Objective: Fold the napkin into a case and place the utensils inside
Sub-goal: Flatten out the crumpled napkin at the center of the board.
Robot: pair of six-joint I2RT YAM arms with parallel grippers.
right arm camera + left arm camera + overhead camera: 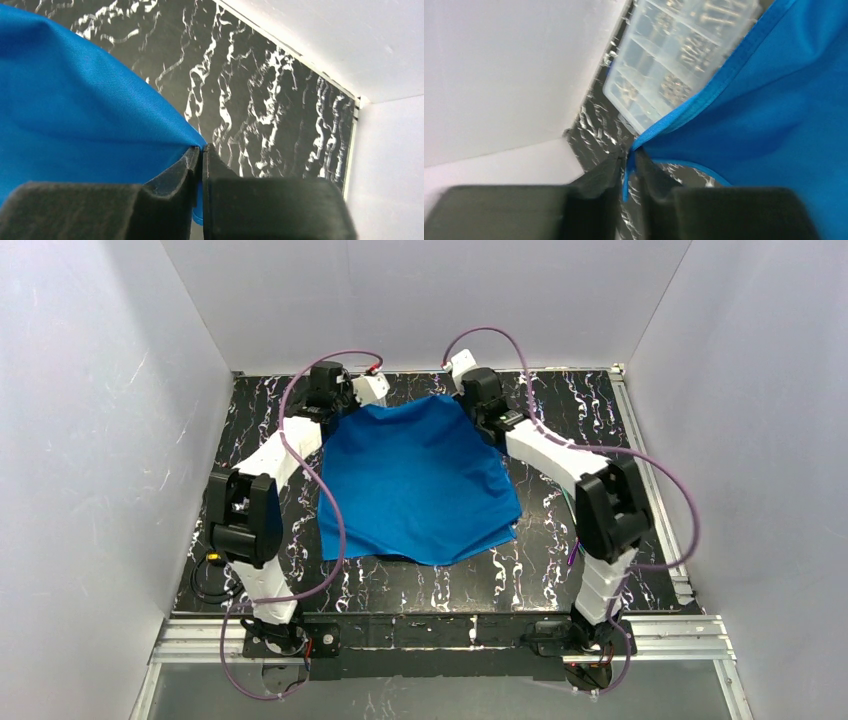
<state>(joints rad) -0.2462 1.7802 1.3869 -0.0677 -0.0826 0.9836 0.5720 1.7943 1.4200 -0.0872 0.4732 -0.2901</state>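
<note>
The bright blue napkin (415, 480) lies spread over the middle of the table, with its far edge lifted. My left gripper (343, 408) is shut on its far left corner, and the blue hem (684, 107) runs into the pinched jaws (628, 157). My right gripper (474, 410) is shut on the far right corner, with cloth (75, 110) squeezed between the jaws (201, 148). A thin green utensil (567, 502) and a purple one (571, 556) peek out by the right arm, mostly hidden by it. No folded case shows.
A clear plastic compartment box (674, 60) with small parts sits on the black marbled table (260, 90) just beyond the lifted left corner; the top view does not show it. White walls (100, 440) close in the left, back and right. Purple cables (330, 500) loop over both arms.
</note>
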